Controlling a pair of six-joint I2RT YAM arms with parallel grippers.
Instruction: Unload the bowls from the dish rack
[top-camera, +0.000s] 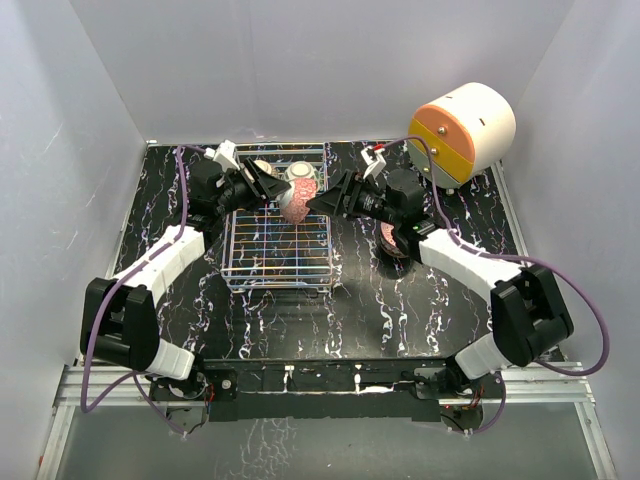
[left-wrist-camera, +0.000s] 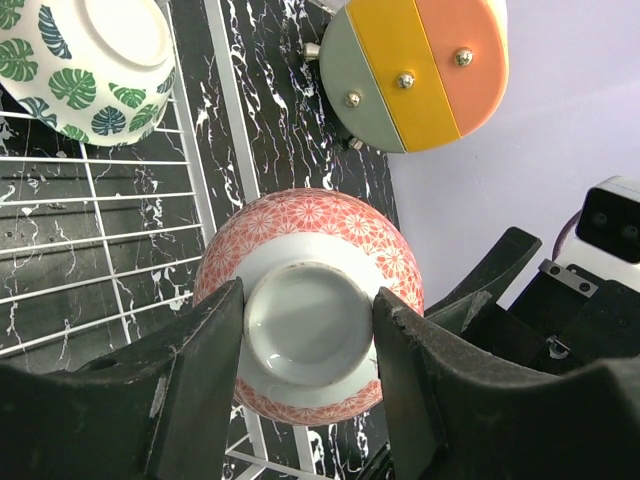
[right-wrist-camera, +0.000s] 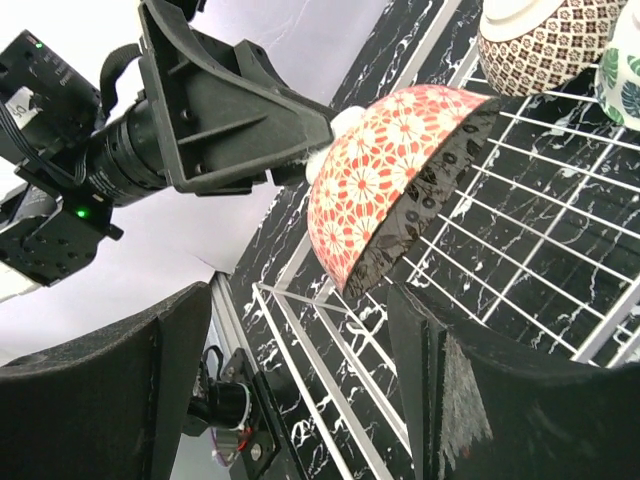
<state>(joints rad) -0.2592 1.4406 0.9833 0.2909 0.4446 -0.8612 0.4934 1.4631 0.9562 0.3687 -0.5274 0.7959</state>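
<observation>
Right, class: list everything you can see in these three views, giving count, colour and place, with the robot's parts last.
red floral-patterned ceramic bowl: one, red and white, held over the rack
green-leaf patterned ceramic bowl: one, white and green, upside down at the rack's far end
brown patterned ceramic bowl: one, brown and cream, beside the leaf bowl
pinkish bowl on the table: count unclear, mostly hidden under the right arm
silver wire-grid dish rack: one, mid-table
cylindrical drawer unit: one, white with orange and yellow front, far right corner
black marbled table: one
left arm: jaws shut on the red bowl's foot ring
right arm: jaws open beside that bowl
</observation>
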